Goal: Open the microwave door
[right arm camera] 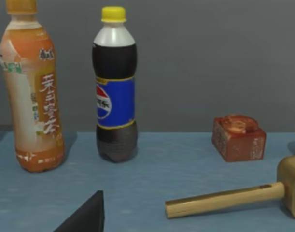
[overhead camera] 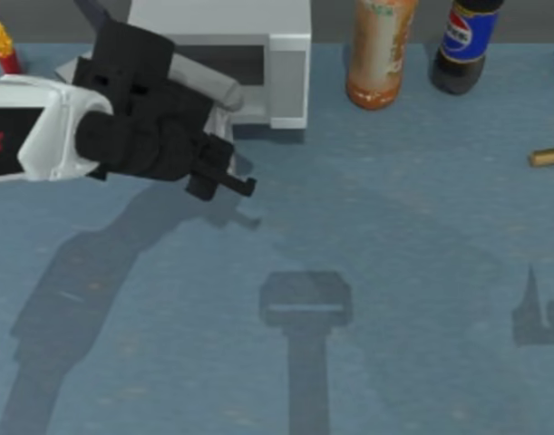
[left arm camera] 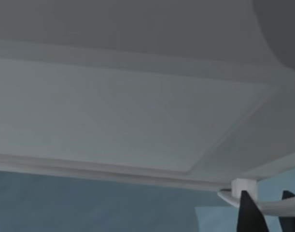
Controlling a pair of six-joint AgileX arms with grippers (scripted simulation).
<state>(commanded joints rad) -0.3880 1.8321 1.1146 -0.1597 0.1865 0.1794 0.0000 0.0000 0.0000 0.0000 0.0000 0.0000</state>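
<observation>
At the table's far edge toward its left corner, my left gripper [left arm camera: 265,210] pinches the slim handle [left arm camera: 253,203] of the microwave door [left arm camera: 128,121], a stiff, light, hinged panel I judge best pulled there.

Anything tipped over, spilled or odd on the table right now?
Nothing stands out. The orange bottle and cola bottle stand upright, unspilled. The wooden mallet lies flat. The microwave door is swung partly open at the left gripper.
</observation>
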